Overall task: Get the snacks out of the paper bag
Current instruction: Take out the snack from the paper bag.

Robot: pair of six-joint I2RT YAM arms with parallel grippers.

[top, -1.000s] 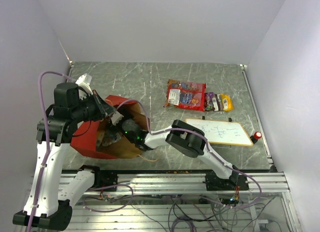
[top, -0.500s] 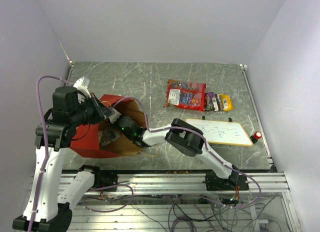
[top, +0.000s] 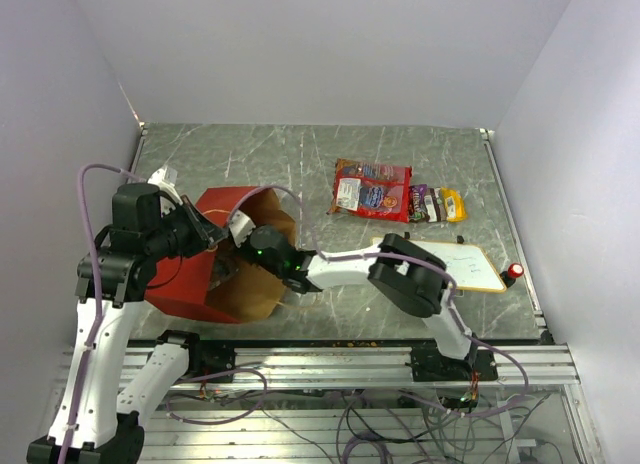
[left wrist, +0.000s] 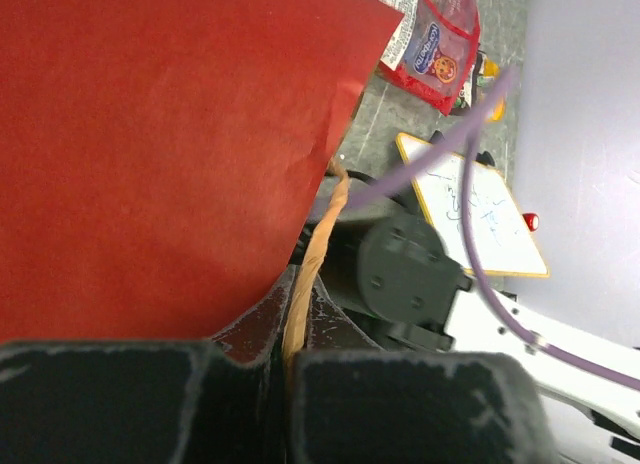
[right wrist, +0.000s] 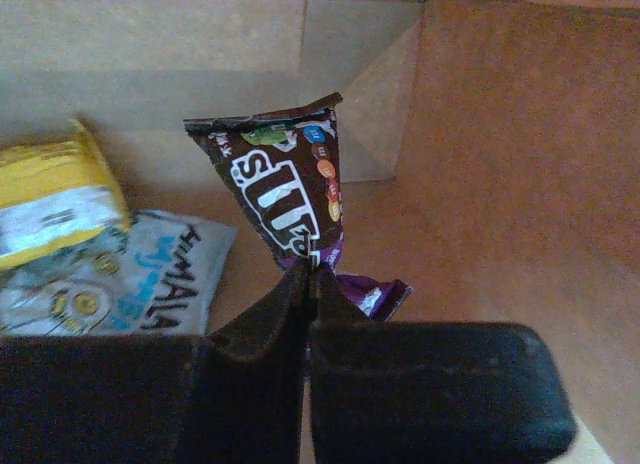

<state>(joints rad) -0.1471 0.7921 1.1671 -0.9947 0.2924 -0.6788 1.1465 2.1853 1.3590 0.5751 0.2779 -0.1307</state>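
Only its wrist view shows the right hand (right wrist: 305, 276) pinching a brown candy packet (right wrist: 290, 194) in the paper bag (right wrist: 480, 134). The left hand (left wrist: 288, 352) apparently grips the handle (left wrist: 320, 239).

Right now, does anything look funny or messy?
The paper bag is tipped over instead of standing upright, and the left fingers pinch its handle. Nothing looks spilled or torn.
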